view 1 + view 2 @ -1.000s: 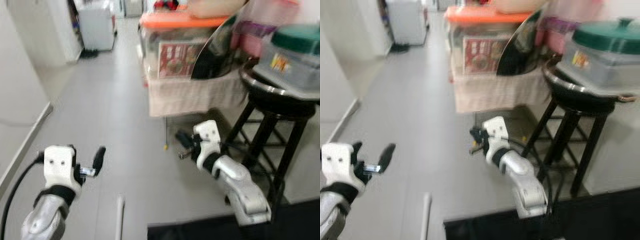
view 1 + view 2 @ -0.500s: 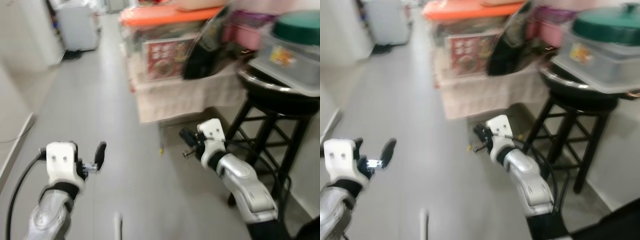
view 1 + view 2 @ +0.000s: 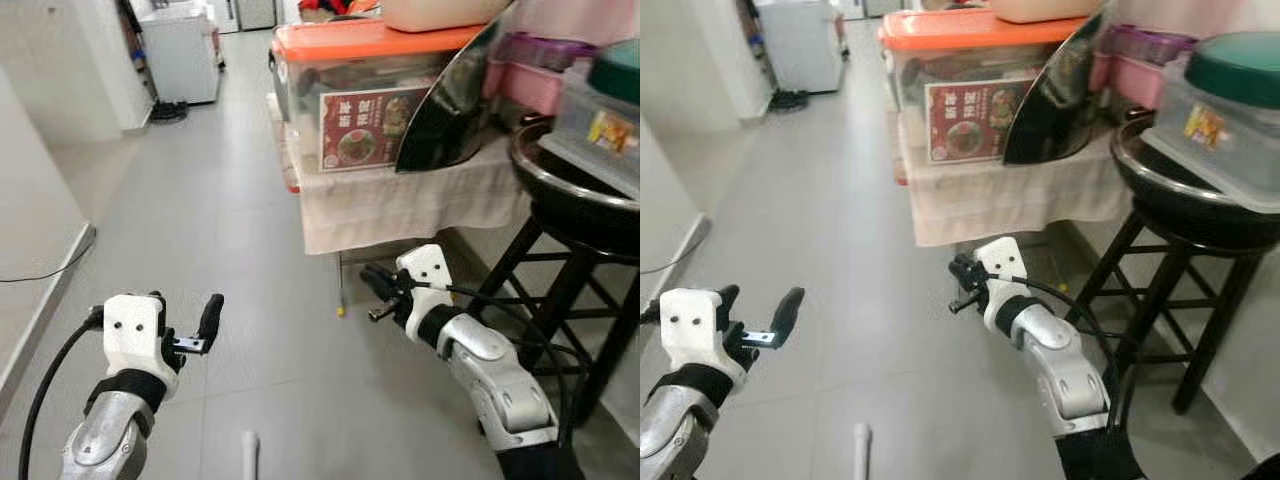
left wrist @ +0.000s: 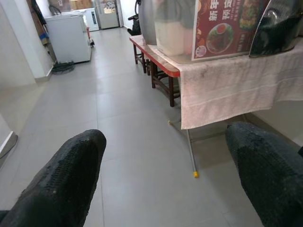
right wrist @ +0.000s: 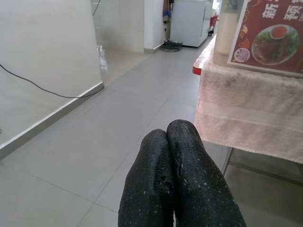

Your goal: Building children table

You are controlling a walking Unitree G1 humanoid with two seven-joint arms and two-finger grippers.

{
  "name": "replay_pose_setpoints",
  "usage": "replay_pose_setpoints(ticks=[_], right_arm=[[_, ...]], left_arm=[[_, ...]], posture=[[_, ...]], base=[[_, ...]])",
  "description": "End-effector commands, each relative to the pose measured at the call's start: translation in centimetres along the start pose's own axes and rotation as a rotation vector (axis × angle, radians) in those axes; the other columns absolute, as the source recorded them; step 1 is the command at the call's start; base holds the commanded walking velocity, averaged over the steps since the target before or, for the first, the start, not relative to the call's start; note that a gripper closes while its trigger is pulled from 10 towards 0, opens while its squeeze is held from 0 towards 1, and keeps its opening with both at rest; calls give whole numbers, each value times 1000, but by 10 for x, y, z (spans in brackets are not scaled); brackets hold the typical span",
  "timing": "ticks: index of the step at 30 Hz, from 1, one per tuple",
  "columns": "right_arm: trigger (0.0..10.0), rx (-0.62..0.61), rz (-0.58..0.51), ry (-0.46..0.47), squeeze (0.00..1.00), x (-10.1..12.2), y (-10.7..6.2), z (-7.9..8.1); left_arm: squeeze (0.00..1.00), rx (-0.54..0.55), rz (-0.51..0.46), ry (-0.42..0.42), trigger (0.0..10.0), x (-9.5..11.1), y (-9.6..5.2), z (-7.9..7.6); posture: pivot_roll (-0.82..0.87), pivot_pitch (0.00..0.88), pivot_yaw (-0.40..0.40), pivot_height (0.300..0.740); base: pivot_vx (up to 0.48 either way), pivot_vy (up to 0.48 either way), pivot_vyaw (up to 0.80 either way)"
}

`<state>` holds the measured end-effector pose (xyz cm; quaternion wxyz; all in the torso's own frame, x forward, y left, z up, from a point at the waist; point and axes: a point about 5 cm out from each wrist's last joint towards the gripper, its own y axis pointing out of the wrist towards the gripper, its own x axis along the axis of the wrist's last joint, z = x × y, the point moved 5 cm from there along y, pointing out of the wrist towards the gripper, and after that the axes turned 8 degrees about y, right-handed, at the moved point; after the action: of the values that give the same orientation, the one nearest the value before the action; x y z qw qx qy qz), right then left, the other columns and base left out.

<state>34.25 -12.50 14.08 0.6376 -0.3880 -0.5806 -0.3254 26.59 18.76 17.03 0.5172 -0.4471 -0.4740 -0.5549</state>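
Observation:
A white rod (image 3: 250,456), perhaps a table leg, lies on the grey floor between my two arms, cut off by the picture's lower edge. My left gripper (image 3: 758,303) is held low on the left, open, with nothing between its wide-apart fingers (image 4: 71,170). My right gripper (image 3: 377,287) is raised at the centre right, near the foot of the cloth-covered low table (image 3: 400,205). It is shut, its two fingertips (image 5: 173,146) pressed together and holding nothing.
The low table carries an orange-lidded box (image 3: 350,95) and a black wok (image 3: 455,100). A black stool (image 3: 1170,270) on the right bears a pan and containers. Open grey floor runs ahead to a white appliance (image 3: 185,50). A wall with a cable (image 3: 40,270) lines the left.
The camera has swung and the blur has cleared, so the scene has shifted. Both arms hold the same pose, left open and right shut.

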Motion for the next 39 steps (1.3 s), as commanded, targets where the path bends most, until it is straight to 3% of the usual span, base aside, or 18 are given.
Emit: replay_pose_setpoints(ticks=[1,7,24,39], right_arm=[[10000,39,-2,-16,0,0,1,7],[10000,-2,-24,41,0,2,5,3],[10000,-36,-15,16,0,2,8,-1],[10000,-29,-15,16,0,3,6,1]], left_arm=[[0,17,12,15,10000,-1,-1,4],[0,39,17,23,10000,-2,-1,9],[0,-2,19,15,10000,-4,2,2],[0,12,26,14,10000,-4,-1,3]], posture=[[10,0,21,740],[16,0,24,740],[16,0,24,740],[20,0,19,740]], base=[[0,0,800],[0,0,533],[210,0,0],[0,0,0]])
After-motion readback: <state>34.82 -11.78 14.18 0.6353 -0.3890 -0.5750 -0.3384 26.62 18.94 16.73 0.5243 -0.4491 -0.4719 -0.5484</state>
